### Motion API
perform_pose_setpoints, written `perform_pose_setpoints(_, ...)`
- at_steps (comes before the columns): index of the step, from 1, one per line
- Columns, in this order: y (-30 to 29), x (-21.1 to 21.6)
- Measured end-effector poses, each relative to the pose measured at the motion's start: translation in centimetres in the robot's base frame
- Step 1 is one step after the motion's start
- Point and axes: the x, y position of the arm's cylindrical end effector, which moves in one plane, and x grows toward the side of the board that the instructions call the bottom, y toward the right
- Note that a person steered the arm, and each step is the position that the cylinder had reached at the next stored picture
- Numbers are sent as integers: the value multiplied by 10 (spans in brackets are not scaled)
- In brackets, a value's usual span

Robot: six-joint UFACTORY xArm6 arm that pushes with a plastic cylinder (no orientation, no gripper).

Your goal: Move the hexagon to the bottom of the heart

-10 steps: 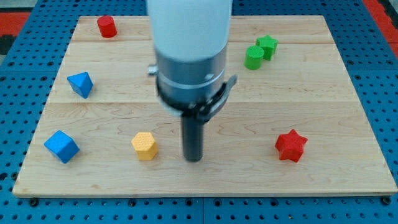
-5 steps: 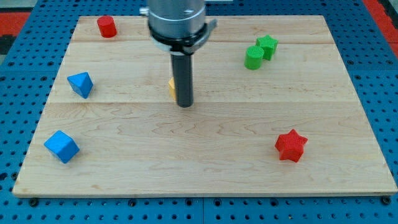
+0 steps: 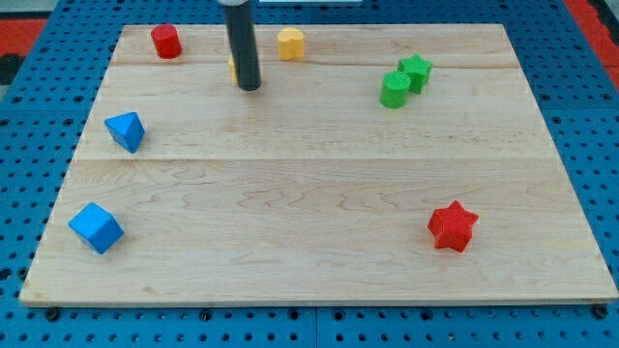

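My tip (image 3: pixel 249 86) rests on the board near the view's top, left of centre. The yellow hexagon (image 3: pixel 232 67) is almost wholly hidden behind the rod; only a thin yellow sliver shows at the rod's left edge, just above the tip. The yellow heart (image 3: pixel 290 43) lies at the top edge, to the right of the rod and a little above the hexagon. There is a small gap between the rod and the heart.
A red block (image 3: pixel 165 42) is at the top left. A blue triangular block (image 3: pixel 126 130) and a blue cube (image 3: pixel 95 228) are at the left. A green star (image 3: pixel 417 71) touches a green round block (image 3: pixel 395 90) at the upper right. A red star (image 3: pixel 453 226) is at the lower right.
The rod has moved from the lower middle up to the top left of centre, pushing the yellow hexagon ahead of it. The heart, earlier hidden by the arm, now shows.
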Motion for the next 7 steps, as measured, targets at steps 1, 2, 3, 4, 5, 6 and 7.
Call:
perform_pose_setpoints(1, -48, 1)
perform_pose_setpoints(2, -79, -21)
perform_pose_setpoints(3, -35, -35)
perform_pose_setpoints(4, 3, -27)
perform_pose_setpoints(5, -40, -2)
perform_pose_setpoints(6, -5, 3)
perform_pose_setpoints(7, 38, -14)
